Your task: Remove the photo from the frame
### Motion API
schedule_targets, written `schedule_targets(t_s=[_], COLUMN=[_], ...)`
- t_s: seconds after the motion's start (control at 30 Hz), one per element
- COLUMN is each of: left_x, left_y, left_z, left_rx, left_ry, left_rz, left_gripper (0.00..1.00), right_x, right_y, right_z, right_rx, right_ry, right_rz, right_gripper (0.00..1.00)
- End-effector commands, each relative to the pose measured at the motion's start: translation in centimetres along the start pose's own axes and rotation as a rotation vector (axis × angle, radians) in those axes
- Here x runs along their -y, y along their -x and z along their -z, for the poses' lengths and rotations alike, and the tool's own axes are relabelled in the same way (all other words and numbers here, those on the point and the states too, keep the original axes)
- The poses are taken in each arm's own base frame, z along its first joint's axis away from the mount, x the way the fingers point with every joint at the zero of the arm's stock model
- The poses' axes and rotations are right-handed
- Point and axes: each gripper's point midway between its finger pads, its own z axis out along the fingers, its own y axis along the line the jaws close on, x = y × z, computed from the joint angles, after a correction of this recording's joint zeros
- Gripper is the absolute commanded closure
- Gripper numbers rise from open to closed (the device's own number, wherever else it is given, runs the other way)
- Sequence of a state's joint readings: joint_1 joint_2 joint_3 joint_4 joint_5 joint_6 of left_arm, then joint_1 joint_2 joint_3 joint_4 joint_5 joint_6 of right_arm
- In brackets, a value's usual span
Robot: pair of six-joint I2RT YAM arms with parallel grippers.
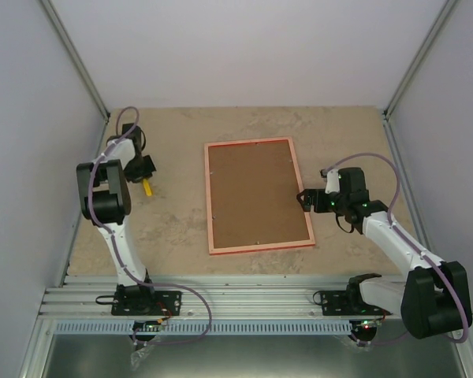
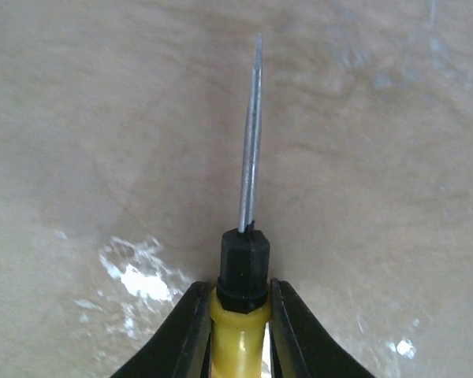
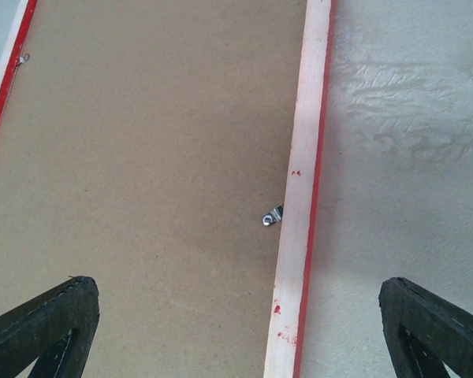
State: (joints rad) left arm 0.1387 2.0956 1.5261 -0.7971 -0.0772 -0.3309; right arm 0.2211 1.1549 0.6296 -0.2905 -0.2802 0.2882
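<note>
The red frame [image 1: 211, 197] lies face down in the middle of the table, its brown backing board [image 1: 256, 193] up. The photo is hidden under the board. My right gripper [image 1: 305, 199] is open at the frame's right edge. In the right wrist view the pale back edge of the frame [image 3: 303, 197] runs between my fingers, with a small metal clip [image 3: 273, 216] on the board beside it. My left gripper [image 1: 146, 175] is at the far left, shut on a yellow-handled screwdriver [image 2: 243, 307] whose metal blade [image 2: 252, 134] lies along the table.
The tan tabletop [image 1: 165, 228] is bounded by grey walls at left, right and back. A metal rail [image 1: 244, 303] runs along the near edge by the arm bases. Another small clip [image 3: 21, 57] shows on the frame's far side.
</note>
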Motion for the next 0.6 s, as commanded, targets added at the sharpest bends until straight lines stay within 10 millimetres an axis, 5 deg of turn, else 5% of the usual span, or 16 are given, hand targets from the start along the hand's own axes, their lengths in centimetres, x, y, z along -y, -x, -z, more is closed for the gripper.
schedule_targets(t_s=[0.0,0.27,0.57], left_x=[1.4,4.4,9.0], left_y=[-0.8,-2.5,-5.6], left_z=[2.0,5.7,11.9], left_rx=[0.001,0.043,0.107], left_ry=[-0.119,-0.367,-0.69], left_rz=[0.032,0.113,0.191], left_gripper=[0.93,1.0,1.0], right_x=[-1.2,-3.4,-9.0], right_y=[1.6,3.2,5.0], right_z=[0.4,0.9,1.9], right_rx=[0.03,0.071,0.147], right_ry=[0.047,0.11,0.244], right_rz=[0.021,0.051,0.115], right_gripper=[0.02,0.02,0.02])
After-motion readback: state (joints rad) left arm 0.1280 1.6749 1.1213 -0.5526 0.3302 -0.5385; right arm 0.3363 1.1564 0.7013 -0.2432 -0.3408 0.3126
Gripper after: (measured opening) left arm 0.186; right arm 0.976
